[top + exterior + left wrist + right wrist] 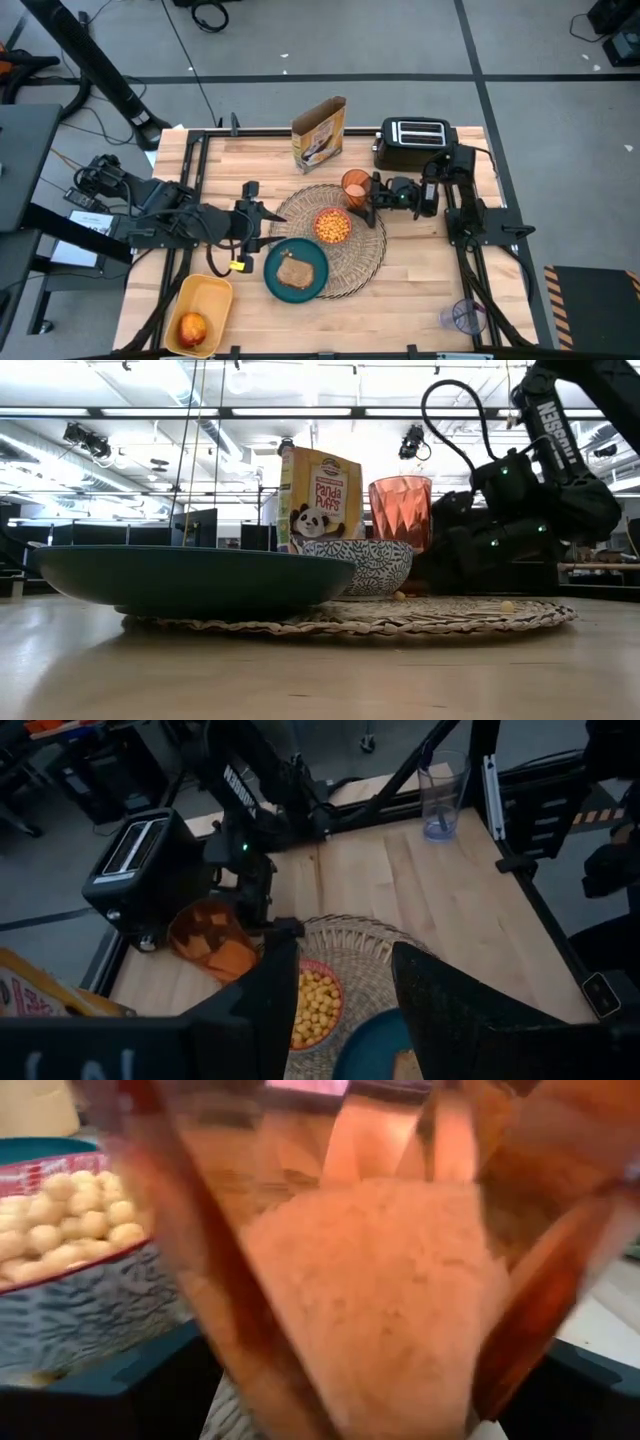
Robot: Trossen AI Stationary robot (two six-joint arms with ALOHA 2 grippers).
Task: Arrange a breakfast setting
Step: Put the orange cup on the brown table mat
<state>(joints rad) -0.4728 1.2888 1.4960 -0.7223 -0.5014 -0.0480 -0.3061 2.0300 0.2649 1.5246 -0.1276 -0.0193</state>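
Observation:
The woven straw placemat [362,262] lies mid-table. On it rest the teal plate [277,281] with the toast slice [296,271] and the small pink-rimmed bowl [333,227], which is full of cereal puffs. The orange translucent cup [355,184] stands upright at the mat's far edge, beside the bowl. My right gripper [372,195] is open around the cup from the right. My left gripper [260,214] is open and empty, left of the mat, above the table. The red apple [192,328] lies in a yellow bowl [205,298] at the near left. The spoon is out of view. My right gripper has the cup's faceted side wall [380,1280] between its two fingers, whose dark fingers [90,1400] show on either side of it. It comes in level from the table's right side. The cup is upright [400,510]; the bowl hides its foot.
A cereal box [320,132] and a black toaster [412,143] stand at the far edge. A clear plastic cup [466,316] stands at the near right. Loose cereal puffs [508,606] lie on the mat.

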